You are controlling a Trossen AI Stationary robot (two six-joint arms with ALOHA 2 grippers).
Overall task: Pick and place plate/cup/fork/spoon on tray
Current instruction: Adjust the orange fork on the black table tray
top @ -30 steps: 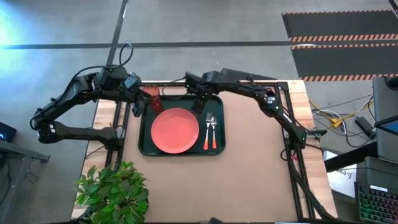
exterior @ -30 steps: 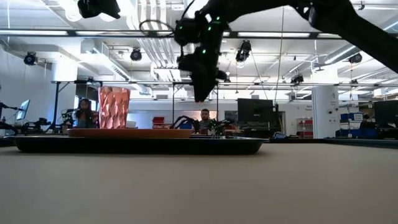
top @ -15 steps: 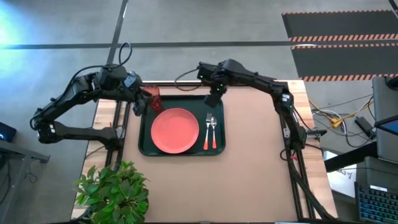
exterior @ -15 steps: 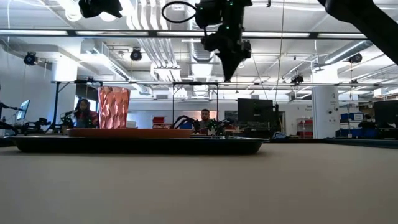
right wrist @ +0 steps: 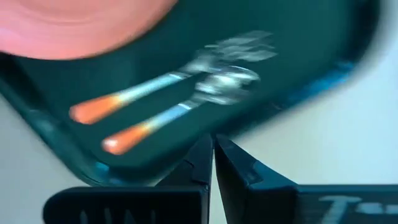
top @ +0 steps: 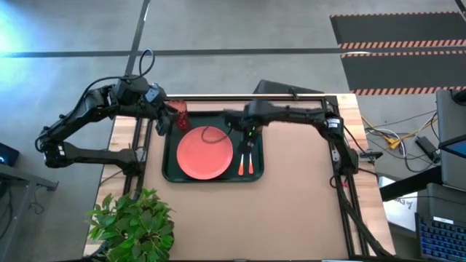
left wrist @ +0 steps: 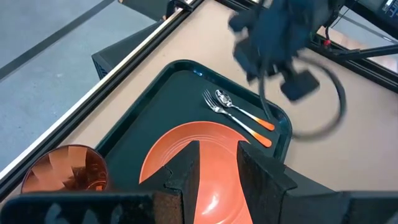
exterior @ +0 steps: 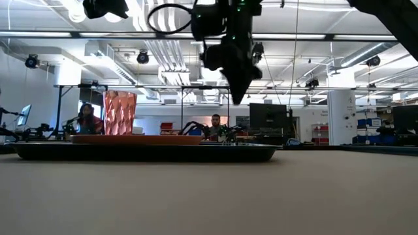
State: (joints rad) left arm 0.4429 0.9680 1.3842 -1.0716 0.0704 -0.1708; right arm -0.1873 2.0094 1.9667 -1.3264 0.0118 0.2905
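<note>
Brown tabletop, open lab room behind with people seated far off. Tray [top: 169,166] holds everything: plate [top: 204,153] in the middle, fork [top: 242,159] and spoon [top: 250,160] side by side just right of it, cup [top: 179,111] upright in the far-left corner. Right gripper [top: 251,134] has swung in half a second from beyond the tray's far edge to above the utensils, fingers [right wrist: 205,163] together and holding nothing, well clear of the tray in the low view. Left gripper [top: 162,121] hasn't moved, sits by the cup at the tray's left edge, fingers [left wrist: 188,174] apart, empty. All four items look placed already, so the right arm's sweep reads as transit or retreat, not a new pick; task looks essentially done
</note>
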